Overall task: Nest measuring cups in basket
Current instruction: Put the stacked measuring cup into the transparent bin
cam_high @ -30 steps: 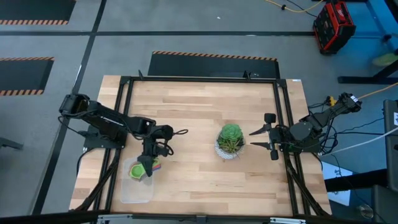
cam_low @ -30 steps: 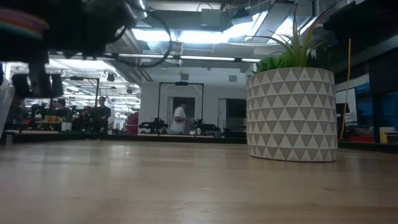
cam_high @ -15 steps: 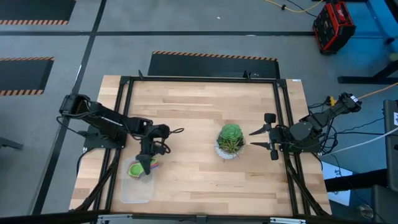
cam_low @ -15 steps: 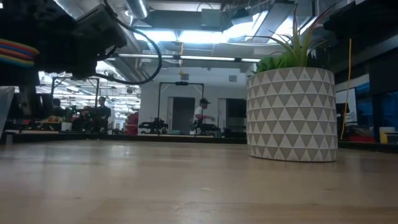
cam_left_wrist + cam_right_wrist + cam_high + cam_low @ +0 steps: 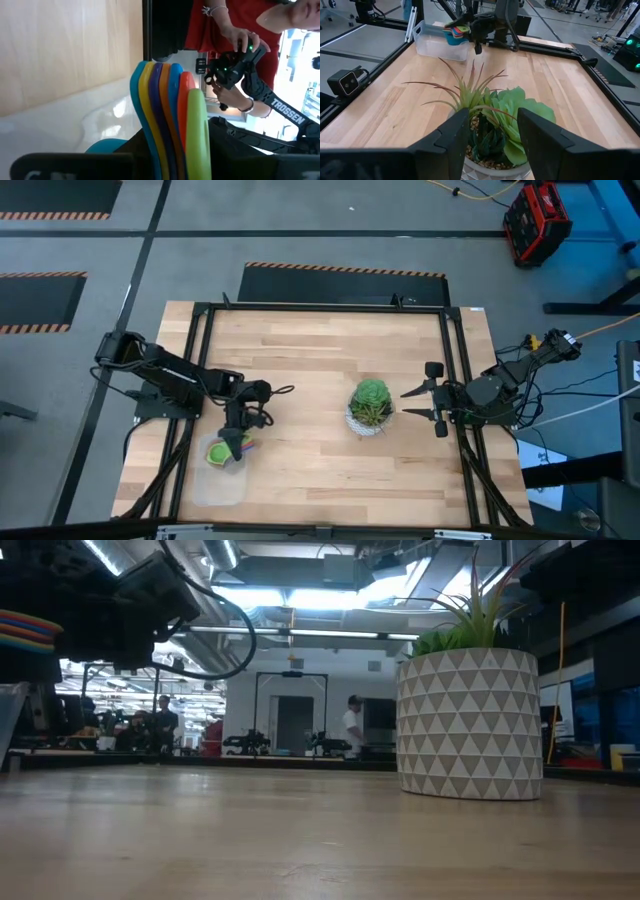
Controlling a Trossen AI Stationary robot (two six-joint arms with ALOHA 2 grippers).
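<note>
I have the left gripper (image 5: 234, 446) pinching the nested stack of measuring cups (image 5: 221, 451) by their handles, holding it over the far end of the clear basket (image 5: 218, 485) near the worktop's (image 5: 320, 350) left front corner. In the left wrist view the handles (image 5: 167, 115) fan out edge-on in yellow, orange, purple, blue, red and green, with a teal cup (image 5: 107, 146) below and the basket's wall (image 5: 60, 120) behind. The low view catches the stack (image 5: 25, 628) raised above the wood. My right gripper (image 5: 422, 405) waits partly open at the right edge, pointed at the potted plant (image 5: 371, 406), which stands near the middle, well apart from the basket
</note>
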